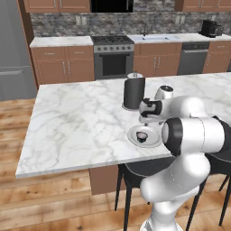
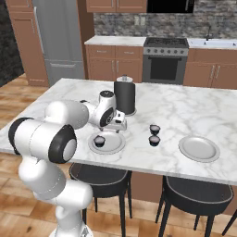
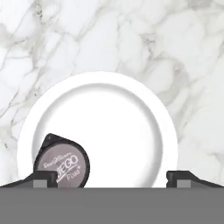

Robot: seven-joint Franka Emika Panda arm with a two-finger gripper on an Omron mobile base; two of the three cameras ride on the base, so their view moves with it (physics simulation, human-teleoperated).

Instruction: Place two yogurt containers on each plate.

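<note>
Yogurt container [image 3: 62, 162] on plate [image 3: 131, 113], beside one fingertip of spread gripper [image 3: 111, 177]

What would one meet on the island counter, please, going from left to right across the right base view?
Plate holding one yogurt container with the pincer above its far edge → black cylinder → two yogurt containers standing on the marble → empty plate.
</note>
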